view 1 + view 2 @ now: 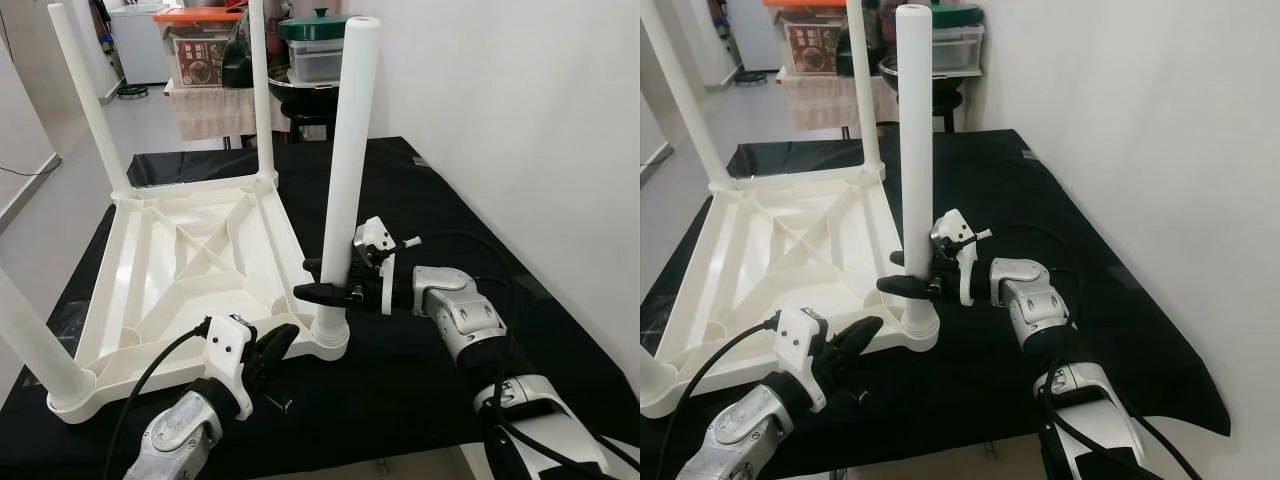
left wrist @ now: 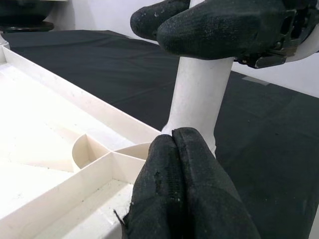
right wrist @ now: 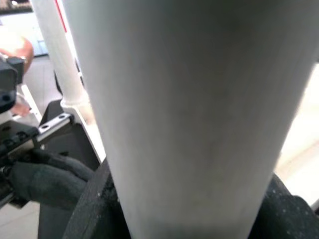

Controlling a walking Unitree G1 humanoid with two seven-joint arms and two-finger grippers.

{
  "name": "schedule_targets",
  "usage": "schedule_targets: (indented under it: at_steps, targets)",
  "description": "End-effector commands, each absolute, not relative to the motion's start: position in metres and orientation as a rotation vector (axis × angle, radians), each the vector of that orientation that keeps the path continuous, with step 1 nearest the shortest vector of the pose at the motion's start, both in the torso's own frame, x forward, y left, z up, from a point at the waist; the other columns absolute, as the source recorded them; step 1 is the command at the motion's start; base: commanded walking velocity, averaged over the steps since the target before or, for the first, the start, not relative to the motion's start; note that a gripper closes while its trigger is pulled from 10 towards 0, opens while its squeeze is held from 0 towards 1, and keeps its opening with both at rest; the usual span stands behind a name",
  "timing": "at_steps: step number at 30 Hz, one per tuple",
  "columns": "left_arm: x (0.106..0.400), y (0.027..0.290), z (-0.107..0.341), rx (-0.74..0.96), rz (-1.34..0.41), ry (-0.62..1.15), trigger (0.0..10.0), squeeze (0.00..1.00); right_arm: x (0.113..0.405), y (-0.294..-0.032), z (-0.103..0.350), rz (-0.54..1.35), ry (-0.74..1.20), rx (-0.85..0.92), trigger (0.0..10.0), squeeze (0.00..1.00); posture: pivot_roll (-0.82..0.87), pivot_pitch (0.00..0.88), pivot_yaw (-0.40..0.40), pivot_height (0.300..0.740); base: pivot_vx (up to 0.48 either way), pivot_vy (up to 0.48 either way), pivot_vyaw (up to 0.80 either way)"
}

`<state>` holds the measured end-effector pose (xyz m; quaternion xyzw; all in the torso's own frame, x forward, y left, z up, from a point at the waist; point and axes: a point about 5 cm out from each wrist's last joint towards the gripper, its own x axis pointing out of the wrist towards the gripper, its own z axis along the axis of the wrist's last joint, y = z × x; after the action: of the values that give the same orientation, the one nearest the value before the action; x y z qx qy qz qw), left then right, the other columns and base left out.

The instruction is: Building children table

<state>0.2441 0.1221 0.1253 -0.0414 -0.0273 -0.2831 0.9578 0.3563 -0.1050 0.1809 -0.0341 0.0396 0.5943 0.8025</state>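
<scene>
right gripper point(image 1: 318, 280) — fingers clamped on upright table leg point(image 1: 347, 150), frame centre | left gripper point(image 1: 280, 340) — fingers pressed together, at upturned tabletop point(image 1: 190, 260) corner, lower centre

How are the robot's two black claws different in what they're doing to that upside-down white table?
The right end effector is shut on the near-right leg, low on the shaft; the left end effector is shut with nothing between its fingers, tips at the table frame beside that leg's socket. The right one reaches in sideways, level with the leg; the left one points forward from below. Both have black fingers and work at the same corner.
</scene>
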Motion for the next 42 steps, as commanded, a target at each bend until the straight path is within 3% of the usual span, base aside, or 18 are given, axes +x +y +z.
schedule_targets:
  at_steps: [1, 7, 10, 11, 12, 16, 23, 24, 26, 27, 28, 29, 31, 35, 36, 37, 38, 42]
  targets:
    - [0.241, 0.122, 0.121, -0.081, -0.576, -0.035, 10.0, 0.00, 0.355, -0.103, 0.177, 1.272, 0.085, -0.037, 0.0, 0.00, 0.02, 0.000, -0.036, 0.740, 0.000, 0.000, 0.00]
    - [0.241, 0.122, 0.121, -0.082, -0.576, -0.035, 10.0, 0.00, 0.351, -0.105, 0.171, 1.200, 0.081, -0.033, 0.0, 0.00, 0.01, 0.000, -0.036, 0.740, 0.000, 0.000, 0.00]
    - [0.240, 0.123, 0.121, -0.084, -0.576, -0.035, 10.0, 0.00, 0.344, -0.100, 0.162, 1.018, 0.079, -0.033, 0.0, 0.00, 0.01, 0.000, -0.041, 0.740, 0.000, 0.000, 0.00]
    - [0.240, 0.124, 0.121, -0.083, -0.576, -0.035, 10.0, 0.00, 0.347, -0.096, 0.155, 0.653, 0.079, 0.120, 0.0, 0.00, -0.01, 0.000, -0.036, 0.740, 0.000, 0.000, 0.00]
    - [0.240, 0.125, 0.122, -0.083, -0.577, -0.035, 10.0, 0.00, 0.328, -0.080, 0.141, 0.565, 0.129, 0.066, 0.0, 0.00, 0.00, 0.000, -0.035, 0.740, 0.000, 0.000, 0.00]
    - [0.241, 0.127, 0.121, -0.079, -0.577, -0.033, 10.0, 0.00, 0.314, -0.070, 0.147, 0.508, 0.072, -0.002, 0.0, 0.00, 0.00, 0.000, -0.022, 0.740, 0.000, 0.000, 0.00]
    - [0.244, 0.127, 0.122, -0.073, -0.588, -0.034, 10.0, 0.00, 0.324, -0.074, 0.134, 0.534, 0.186, 0.088, 0.0, 0.00, -0.01, 0.000, -0.018, 0.740, 0.000, 0.000, 0.00]
    - [0.245, 0.128, 0.123, -0.070, -0.585, -0.036, 10.0, 0.00, 0.324, -0.072, 0.134, 0.537, 0.189, 0.061, 4.3, 0.00, 0.00, 0.000, -0.020, 0.740, 0.000, 0.000, 0.00]
    - [0.245, 0.128, 0.123, -0.070, -0.585, -0.036, 10.0, 0.00, 0.324, -0.072, 0.134, 0.537, 0.189, 0.061, 4.3, 0.00, 0.00, 0.000, -0.020, 0.740, 0.000, 0.000, 0.00]
    - [0.245, 0.128, 0.123, -0.069, -0.581, -0.037, 10.0, 0.00, 0.325, -0.070, 0.136, 0.551, 0.182, 0.066, 10.0, 0.23, 0.00, 0.000, -0.018, 0.740, 0.000, 0.000, 0.00]
    - [0.245, 0.128, 0.123, -0.069, -0.581, -0.037, 10.0, 0.00, 0.325, -0.070, 0.136, 0.551, 0.182, 0.066, 10.0, 0.23, 0.00, 0.000, -0.018, 0.740, 0.000, 0.000, 0.00]
    - [0.245, 0.128, 0.123, -0.067, -0.579, -0.037, 10.0, 0.00, 0.322, -0.066, 0.140, 0.566, 0.173, 0.071, 10.0, 1.00, 0.01, 0.000, -0.017, 0.740, 0.000, 0.000, 0.00]
    - [0.245, 0.128, 0.123, -0.067, -0.579, -0.037, 10.0, 0.00, 0.322, -0.066, 0.140, 0.566, 0.173, 0.071, 10.0, 1.00, 0.01, 0.000, -0.017, 0.740, 0.000, 0.000, 0.00]
    - [0.246, 0.126, 0.123, -0.062, -0.581, -0.037, 10.0, 0.00, 0.321, -0.065, 0.155, 0.767, 0.125, 0.039, 10.0, 1.00, 0.02, 0.000, -0.025, 0.740, 0.000, 0.000, 0.00]
    - [0.245, 0.126, 0.123, -0.059, -0.577, -0.038, 10.0, 0.00, 0.323, -0.068, 0.156, 0.818, 0.127, 0.026, 10.0, 0.45, 0.02, 0.000, -0.028, 0.740, 0.000, 0.000, 0.00]
    - [0.245, 0.126, 0.123, -0.059, -0.577, -0.038, 10.0, 0.00, 0.323, -0.068, 0.156, 0.818, 0.127, 0.026, 10.0, 0.45, 0.02, 0.000, -0.028, 0.740, 0.000, 0.000, 0.00]
    - [0.245, 0.127, 0.123, -0.058, -0.575, -0.039, 10.0, 0.00, 0.325, -0.069, 0.156, 0.851, 0.131, 0.020, 10.0, 0.00, 0.02, 0.000, -0.028, 0.740, 0.000, 0.000, 0.00]
    - [0.243, 0.130, 0.123, -0.037, -0.531, -0.041, 10.0, 0.00, 0.336, -0.079, 0.155, 0.982, 0.140, -0.034, 10.0, 0.00, 0.03, 0.000, -0.032, 0.740, 0.000, 0.000, 0.00]
